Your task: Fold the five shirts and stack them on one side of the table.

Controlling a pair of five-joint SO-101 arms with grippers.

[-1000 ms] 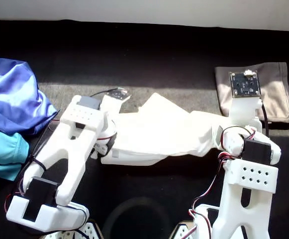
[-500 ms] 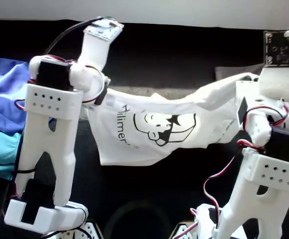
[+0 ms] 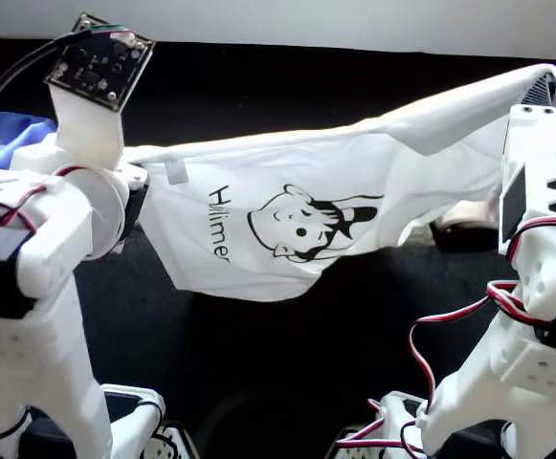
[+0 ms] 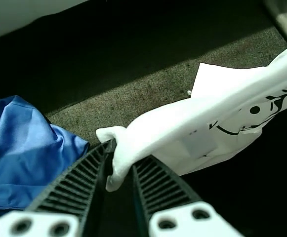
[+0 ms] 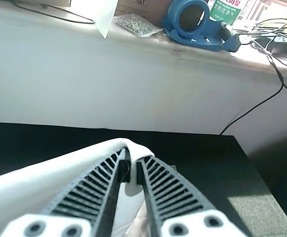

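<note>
White shirt (image 3: 287,229): hangs in the air, stretched between the two arms. Its printed front, a cartoon face with a line of lettering beside it, is turned toward the high view. The lower hem sags in a curve over the dark tabletop, and whether it touches the surface cannot be told.
Left gripper (image 4: 117,148): its ribbed black fingers pinch a bunched corner of the White shirt, with a small curl of cloth poking out past the tips. It is raised at the left side of the table, near the Blue shirt.
Right gripper (image 5: 132,159): its fingers are pressed together on a fold of the shirt's opposite end. It is held up at the right side, higher than the left end, so the top edge of the cloth slopes upward toward it.
Blue shirt (image 3: 10,134): lies crumpled on the table at the far left, behind the left arm and apart from the White shirt.
Table (image 3: 287,382): covered in dark cloth, with a sunlit band running across its far part.
Ledge (image 5: 84,34): pale, behind the table in the right wrist view. It carries a blue plastic holder (image 5: 197,22), a clear bag of small parts (image 5: 136,23) and dark cables (image 5: 276,44).
</note>
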